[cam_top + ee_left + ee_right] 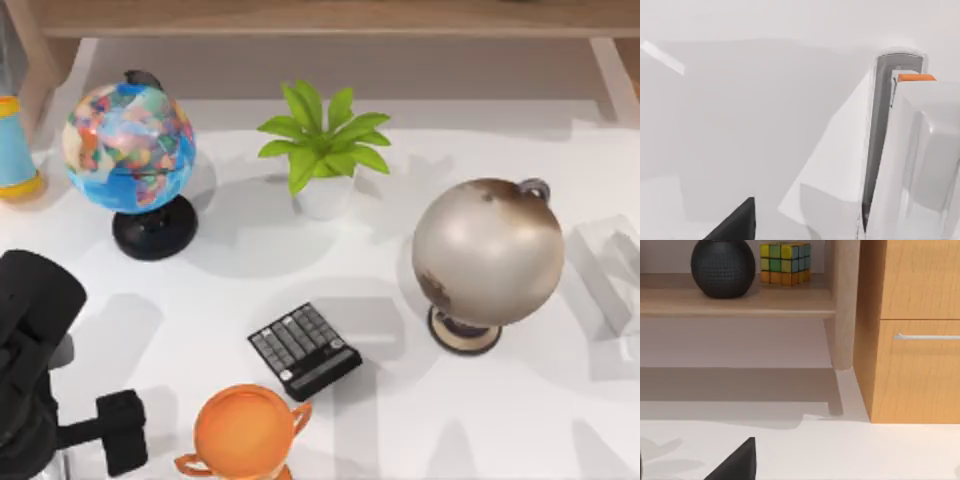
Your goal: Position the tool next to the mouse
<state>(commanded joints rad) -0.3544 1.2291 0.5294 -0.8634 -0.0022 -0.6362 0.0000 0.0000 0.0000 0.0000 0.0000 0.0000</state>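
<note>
My left arm [30,350] stands at the table's near left corner, with its gripper [122,432] low over the white tabletop [300,270]. In the left wrist view a white and grey object with an orange tab [905,150] lies close by the gripper; I cannot tell whether it is the tool. The mouse is out of view. A black calculator [305,350] lies near the front centre. In the right wrist view a black part of my right gripper [735,462] hangs above the table, facing a wooden shelf [735,302].
A coloured globe [130,150] stands back left, a potted plant [322,150] back centre, a grey globe [487,255] on the right. An orange cup [243,432] is at the front edge. A clear box [610,270] sits far right. A wooden drawer unit [915,330] adjoins the shelf.
</note>
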